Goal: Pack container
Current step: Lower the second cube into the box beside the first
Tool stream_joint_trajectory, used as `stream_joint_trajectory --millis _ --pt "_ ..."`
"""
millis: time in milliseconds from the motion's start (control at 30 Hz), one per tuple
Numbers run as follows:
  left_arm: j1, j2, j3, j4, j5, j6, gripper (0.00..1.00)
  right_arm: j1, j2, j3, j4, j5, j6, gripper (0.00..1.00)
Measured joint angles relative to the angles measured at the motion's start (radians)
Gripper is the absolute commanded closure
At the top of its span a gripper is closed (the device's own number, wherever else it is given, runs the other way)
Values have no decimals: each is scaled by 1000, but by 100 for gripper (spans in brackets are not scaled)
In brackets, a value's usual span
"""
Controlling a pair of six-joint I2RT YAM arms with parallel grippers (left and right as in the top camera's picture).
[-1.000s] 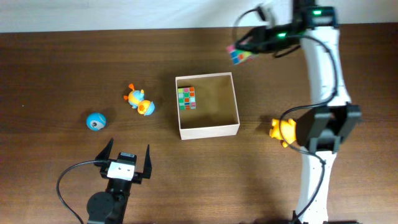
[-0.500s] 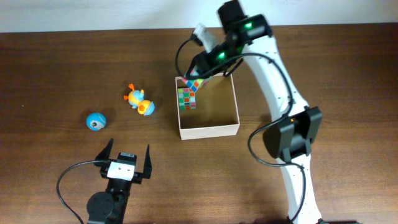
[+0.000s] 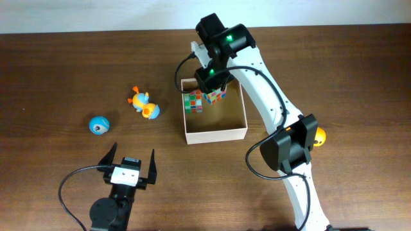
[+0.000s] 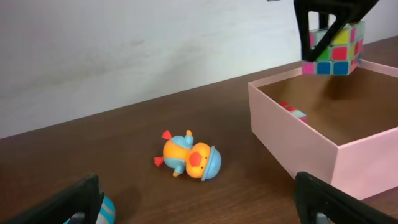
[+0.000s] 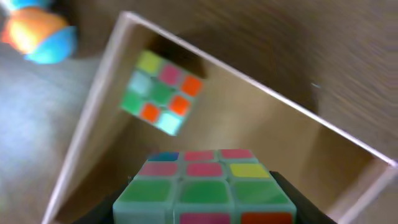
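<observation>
So, the box (image 3: 216,135) sits about mid-bench (image 3: 64,64), open top up, cream walls, tan floor. One puzzle cube (image 3: 193,102) is already lying inside, tucked against the left wall near the far corner. Hanging over the far part of the box is the right claw (image 3: 214,88), pinched on a second cube (image 4: 333,50) across two opposite faces. From the low side view its underside looks about level with the rim or just above, so I'd say it's over the box but not down on the floor yet. It's also close beside the one already in there.

My read is this is the lowering and drop-off bit. To do it well, I'd bring it straight down onto the bare tan floor to the right of the first cube, not on top of it, and keep the fingers off the far wall, since those thin walls look easy to shove. Keeping the cube level and letting go only once it's low means it won't bounce or roll onto its neighbour. There's lots of free floor toward the near and right sides, so no need to crowd the corner.

Outside the box, a little orange and blue duck (image 3: 144,102) lies on its side just left of it, and a blue ball (image 3: 99,125) is further left. A yellow-orange toy (image 3: 316,135) peeks out from behind the right arm, well off to the right. The left claw (image 3: 133,157) is parked near the front edge, spread wide with nothing in it.
</observation>
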Motion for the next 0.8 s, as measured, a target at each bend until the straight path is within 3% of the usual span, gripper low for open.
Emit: stream_joint_trajectory --millis 333,800 --pt "0 0 0 0 0 0 1 0 0 -24 23 94 122 53" --pt "0 0 0 0 0 0 1 9 0 -219 164 102 255 53"
